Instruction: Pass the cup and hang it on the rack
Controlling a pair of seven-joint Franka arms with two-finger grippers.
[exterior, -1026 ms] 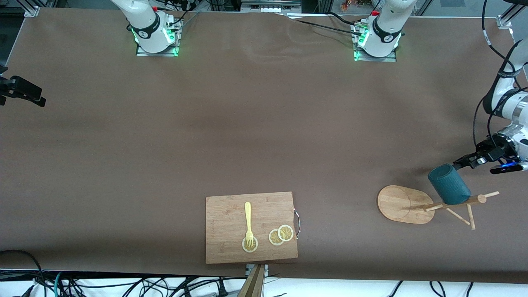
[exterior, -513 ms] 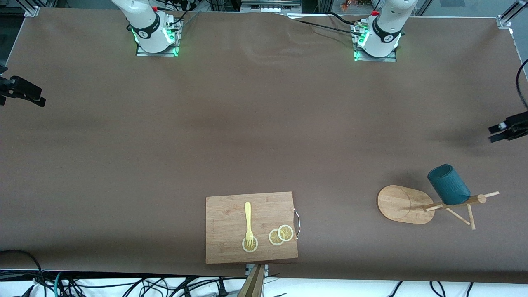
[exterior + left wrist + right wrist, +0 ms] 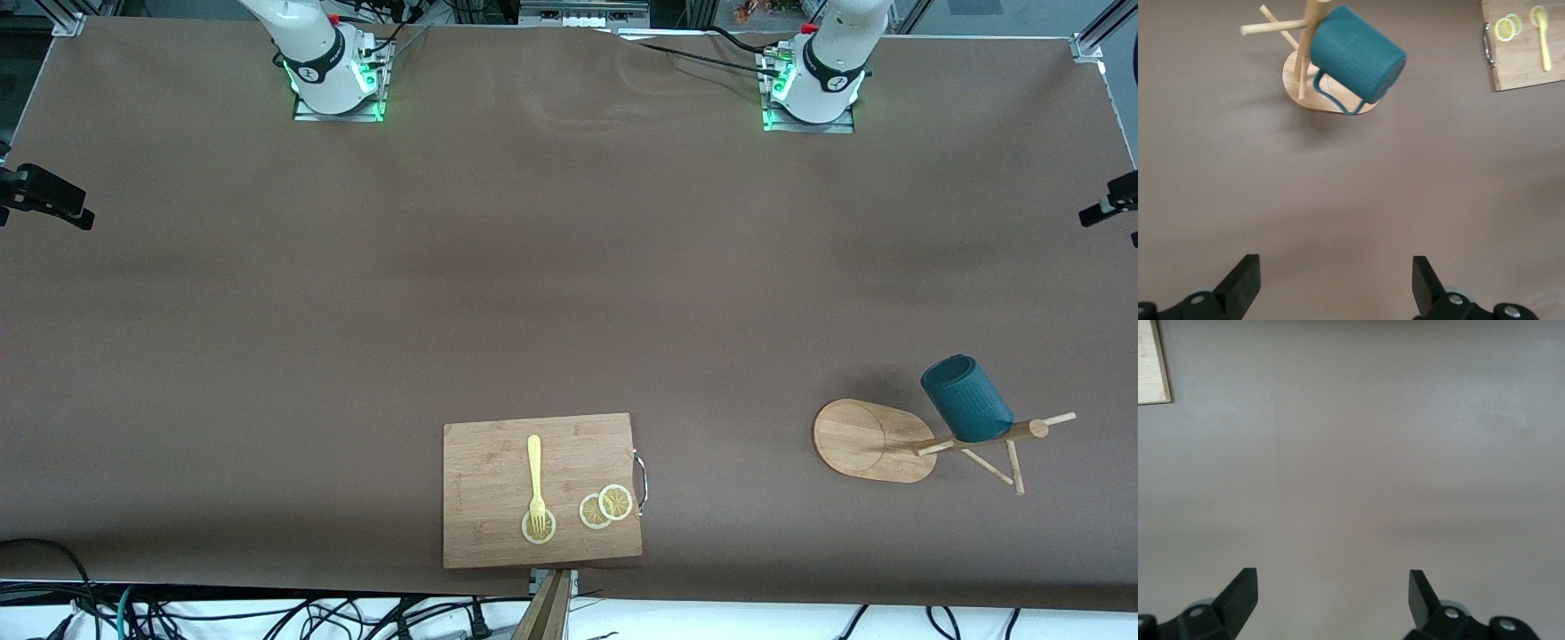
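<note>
Both grippers: left gripper [image 3: 1331, 287] and right gripper [image 3: 1328, 600] gape empty.
Change: left arm has drawn away.
Cup [image 3: 966, 398]: hangs on rack [image 3: 876, 440], task apparently finished.

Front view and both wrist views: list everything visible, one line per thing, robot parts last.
Dark teal cylindrical mug: one, teal, hanging by its handle on a rack peg.
Light bamboo mug rack: one, pale wood, oval base, toward the left arm's end of the table.
Rectangular wooden cutting board: one, light brown, metal handle, at the table edge nearest the front camera.
Yellow plastic fork: one, yellow, on the board, tines on a slice.
Lemon slices: three, yellow, on the board.
Brown table cover: one, brown.
Left gripper: open, empty, over bare table, clear of the rack.
Right gripper: open, empty, over bare table, waiting.
</note>
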